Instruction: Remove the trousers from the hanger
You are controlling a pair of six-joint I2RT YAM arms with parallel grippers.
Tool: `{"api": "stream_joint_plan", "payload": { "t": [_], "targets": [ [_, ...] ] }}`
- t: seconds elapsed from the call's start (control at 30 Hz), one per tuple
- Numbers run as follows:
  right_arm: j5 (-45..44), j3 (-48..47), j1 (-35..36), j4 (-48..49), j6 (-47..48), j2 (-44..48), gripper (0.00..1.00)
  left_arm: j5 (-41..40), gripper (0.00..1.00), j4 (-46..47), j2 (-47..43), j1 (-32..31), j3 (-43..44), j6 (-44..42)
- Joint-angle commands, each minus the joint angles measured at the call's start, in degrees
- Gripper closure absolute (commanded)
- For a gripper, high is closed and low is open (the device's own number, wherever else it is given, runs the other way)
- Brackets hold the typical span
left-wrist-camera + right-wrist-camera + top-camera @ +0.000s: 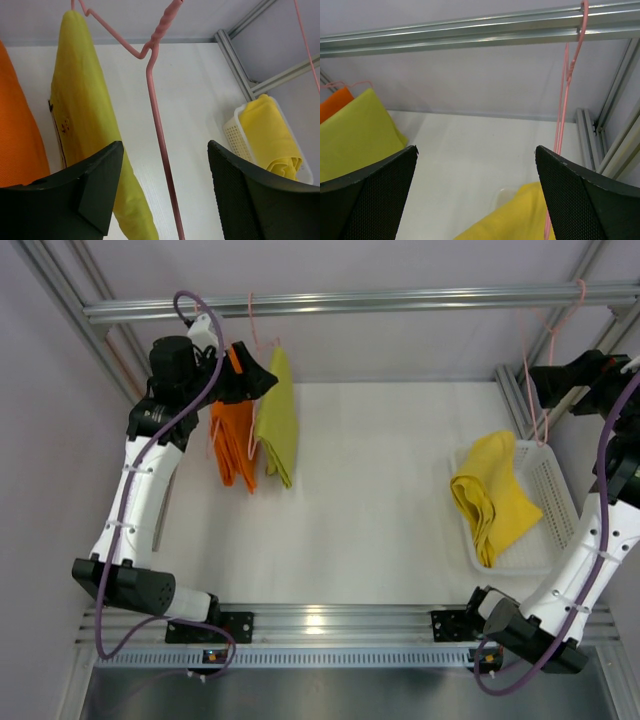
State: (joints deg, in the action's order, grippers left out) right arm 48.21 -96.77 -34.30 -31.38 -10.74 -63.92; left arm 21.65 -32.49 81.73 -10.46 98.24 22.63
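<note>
White table (200, 90) backs yellow-green trousers (85, 110) bearing small, unreadable red print (65, 125).

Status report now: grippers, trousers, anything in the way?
Left gripper open, pink hanger between jaws. Right gripper open, empty. Orange trousers, yellow-green trousers hanging; yellow trousers in basket. Nothing blocking.

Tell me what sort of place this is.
Probably a robot lab test cell rather than a home: a bare aluminium frame boxes in a plain white table, and a pink hanger hangs from the frame's top rail.
</note>
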Motion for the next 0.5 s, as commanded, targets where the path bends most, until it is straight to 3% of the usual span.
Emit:
{"api": "stream_joint_plan", "payload": {
  "t": [0.0,0.47],
  "targets": [
    [1.54,0.00,-0.85,0.96,-0.60,0.90,0.00,4.18,0.29,4.98,0.79,-0.09,-0.06,2.41],
    [2.15,2.20,-0.85,1.58,-0.07,1.87,0.00,14.21,0.55,26.66,-0.17,-0.09,-11.66,19.28]
  ]
}}
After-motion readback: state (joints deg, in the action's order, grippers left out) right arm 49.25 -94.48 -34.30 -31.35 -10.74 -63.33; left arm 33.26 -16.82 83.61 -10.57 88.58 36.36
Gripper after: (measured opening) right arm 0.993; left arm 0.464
